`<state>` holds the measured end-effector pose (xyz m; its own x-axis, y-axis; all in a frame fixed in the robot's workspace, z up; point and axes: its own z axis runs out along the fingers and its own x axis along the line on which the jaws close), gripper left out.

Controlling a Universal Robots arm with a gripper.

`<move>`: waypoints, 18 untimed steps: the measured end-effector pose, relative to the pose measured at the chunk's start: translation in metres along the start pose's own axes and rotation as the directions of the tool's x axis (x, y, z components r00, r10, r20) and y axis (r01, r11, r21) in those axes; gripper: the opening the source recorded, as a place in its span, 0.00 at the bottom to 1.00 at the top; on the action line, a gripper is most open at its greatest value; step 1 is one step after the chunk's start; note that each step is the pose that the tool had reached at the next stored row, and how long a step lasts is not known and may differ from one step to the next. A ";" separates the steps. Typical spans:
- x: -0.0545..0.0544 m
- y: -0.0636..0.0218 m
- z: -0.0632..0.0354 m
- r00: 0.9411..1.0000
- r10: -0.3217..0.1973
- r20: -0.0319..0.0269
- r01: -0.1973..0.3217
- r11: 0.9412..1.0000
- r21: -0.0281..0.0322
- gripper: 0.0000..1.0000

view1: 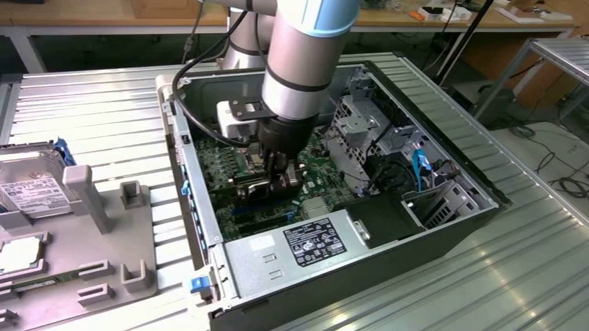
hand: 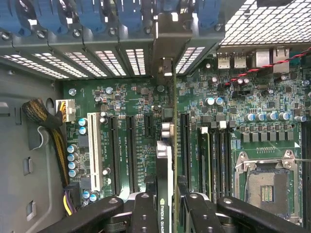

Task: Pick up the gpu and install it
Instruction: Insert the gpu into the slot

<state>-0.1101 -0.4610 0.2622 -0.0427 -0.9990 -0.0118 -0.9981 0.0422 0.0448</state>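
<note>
So the biggest thing here is the ribbed metal table [view1: 525,276], and the open PC case [view1: 478,207] lies on its side on it, right under the arm [view1: 304,55]. The arm reaches straight down through the open side, with case walls all around the pincer [view1: 281,181] and not much spare room. The drive cage [view1: 354,131] is just beside it toward the exterior view's right. The power supply [view1: 294,245] sits near it on the camera's side.

Well apart from the pincer, off toward the exterior view's left, there's a grey fixture tray [view1: 101,227] outside the case.

Below the pincer is the motherboard [hand: 136,97]. The pincer [hand: 166,204] is clamped on the gpu [hand: 165,160], one of its fingers [hand: 146,213] on each face. The card stands on edge and runs straight away from the pincer to the rear slot covers [hand: 107,60], where its bracket end meets the case edge. Long black expansion slots [hand: 115,150] run parallel close on both sides of it. Can't tell if its bottom edge is actually in a slot.
</note>
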 end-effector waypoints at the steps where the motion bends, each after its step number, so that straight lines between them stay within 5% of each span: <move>1: 0.000 -0.0002 -0.0007 1.000 0.000 0.000 0.000 1.000 -0.002 0.27; 18: -0.001 -0.0052 -0.0025 1.000 0.000 0.000 0.000 1.000 -0.008 0.27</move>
<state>-0.1048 -0.4606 0.2645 -0.0431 -0.9990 -0.0118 -0.9977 0.0424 0.0531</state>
